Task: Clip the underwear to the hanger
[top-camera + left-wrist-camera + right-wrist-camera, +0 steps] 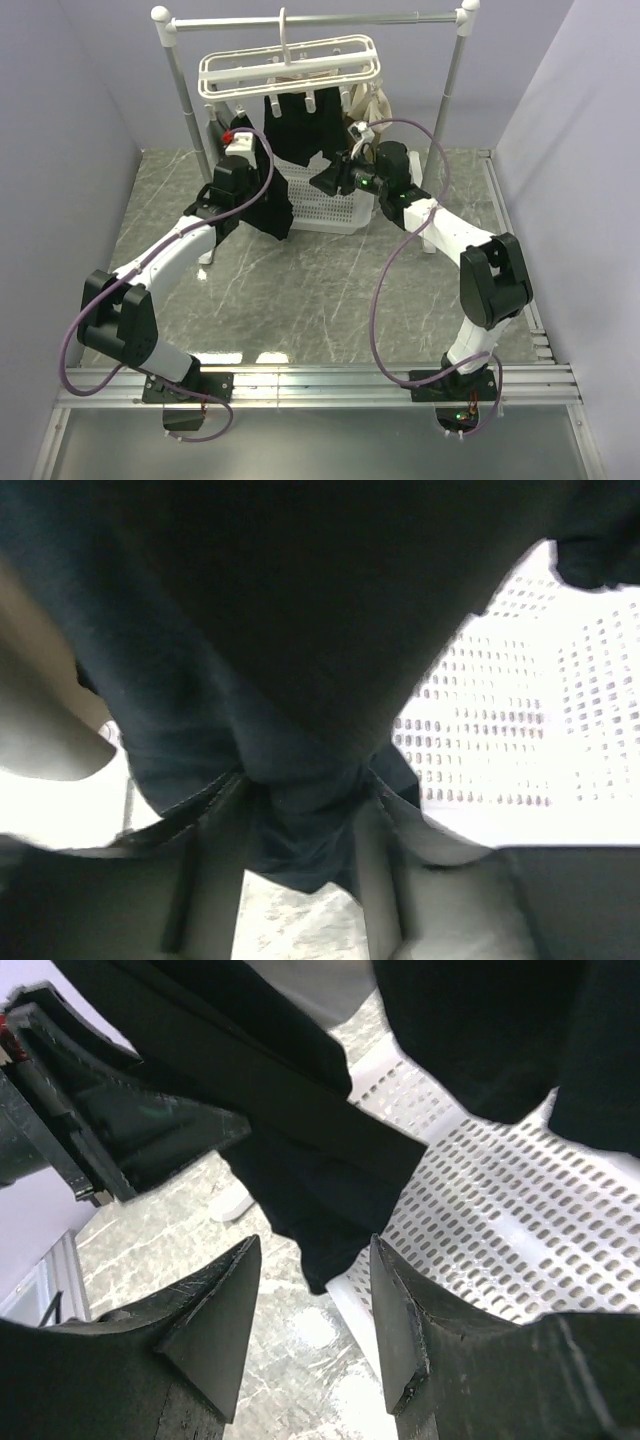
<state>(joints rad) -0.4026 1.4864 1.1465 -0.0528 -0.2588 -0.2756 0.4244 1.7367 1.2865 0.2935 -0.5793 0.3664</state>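
Note:
The white hanger (290, 65) hangs by its hook from the rail. The black underwear (300, 125) hangs under its pegs and drapes down-left over the basket. My left gripper (262, 200) is closing on a lower bunch of the underwear; in the left wrist view the fabric (300, 660) lies between the fingers (385, 880) of that gripper (300, 820). My right gripper (328, 180) is open and empty just right of the cloth. In the right wrist view this gripper (310, 1270) sits below a hanging corner of the underwear (310, 1180), not touching it.
The grey rail stand (320, 18) with white knobs spans the back. The white perforated basket (325, 205) stands under the hanger and shows in both wrist views (500, 730) (500, 1220). A tan garment (372, 100) hangs at the hanger's right end. Walls close both sides.

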